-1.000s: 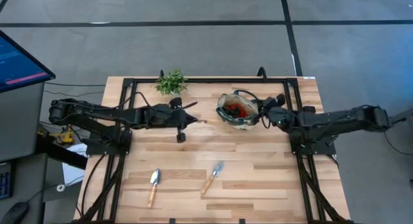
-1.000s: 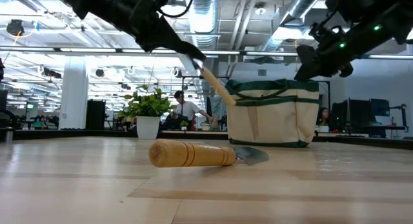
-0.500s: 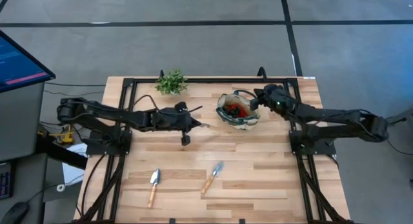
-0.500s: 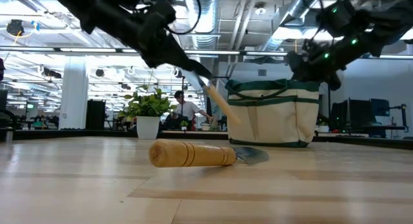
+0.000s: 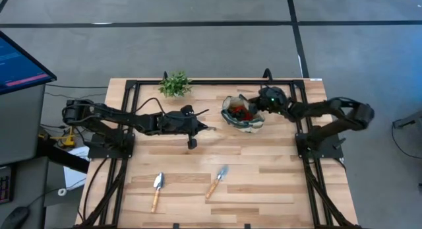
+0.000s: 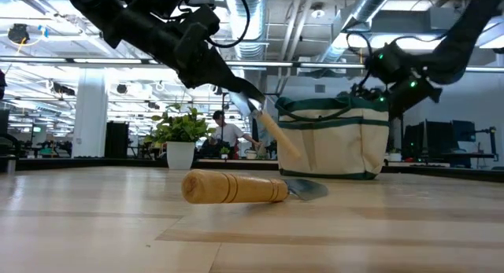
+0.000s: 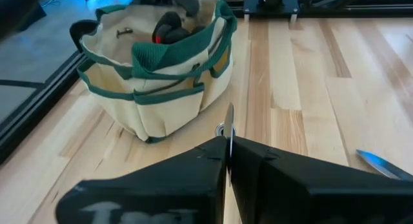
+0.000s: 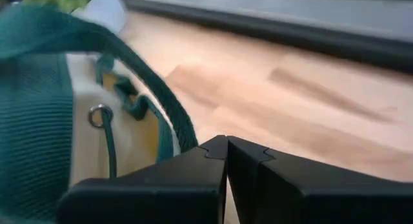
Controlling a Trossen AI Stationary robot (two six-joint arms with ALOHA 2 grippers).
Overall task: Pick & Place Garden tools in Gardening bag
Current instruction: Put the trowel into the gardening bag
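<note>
High view shows the wooden table (image 5: 264,183) filling the centre of the frame, with the gardening bag (image 5: 242,114) right of centre near its top edge (dark and red tools already inside). Left gripper (image 5: 206,127), just left of the bag, is clamped on a wooden-handled tool (image 6: 264,122). Right gripper (image 5: 258,101), closed and empty, hovers at the bag's upper-right rim. Two trowels (image 5: 157,191) (image 5: 216,181) lie lower centre.

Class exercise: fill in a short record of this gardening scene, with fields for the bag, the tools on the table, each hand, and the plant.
bag: gardening bag at the table's far side, dark and red tools inside
loose tools: two wooden-handled trowels near the front edge
left hand: shut on a wooden-handled tool, left of the bag
right hand: shut, at the bag's right rim
plant: potted plant, far edge
</note>
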